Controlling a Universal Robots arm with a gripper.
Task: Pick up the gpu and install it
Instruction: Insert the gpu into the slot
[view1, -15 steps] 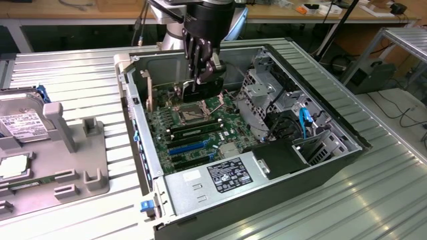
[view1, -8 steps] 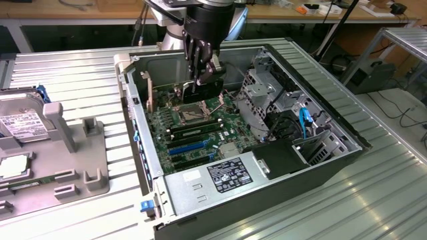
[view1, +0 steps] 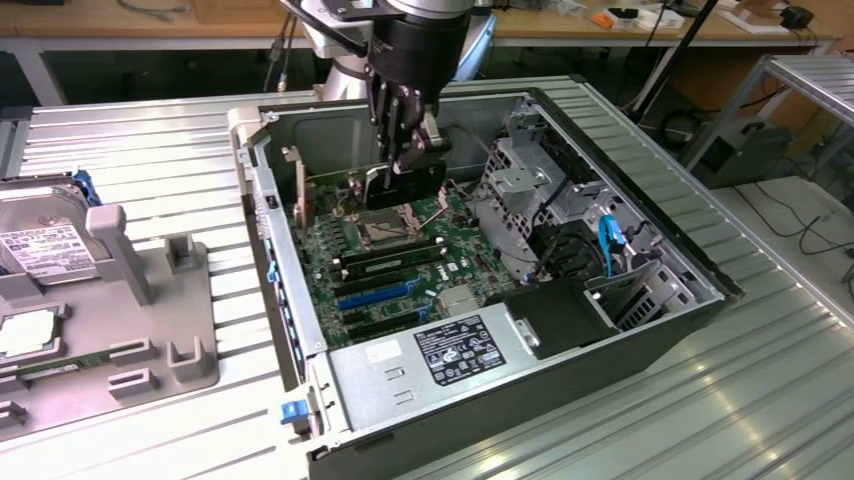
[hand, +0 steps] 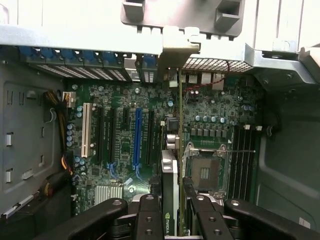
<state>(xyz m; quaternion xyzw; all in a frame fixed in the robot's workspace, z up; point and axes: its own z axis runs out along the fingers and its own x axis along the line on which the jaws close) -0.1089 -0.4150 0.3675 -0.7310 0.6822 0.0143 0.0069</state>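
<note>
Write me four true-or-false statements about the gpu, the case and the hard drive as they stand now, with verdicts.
1. The gripper holds the gpu between its fingers. True.
2. The computer case lies with its side open. True.
3. The gpu lies on the table outside the computer case. False: it is inside the case, over the motherboard.
4. The hard drive is mounted inside the case. False: it sits outside, at the exterior view's left.

Exterior camera: high, well back, tilted down on the open case (view1: 654, 240). Wrist camera, above the gripper (view1: 407, 165) at twelve o'clock, looks close, straight down on the shared motherboard (view1: 454, 262).
</note>
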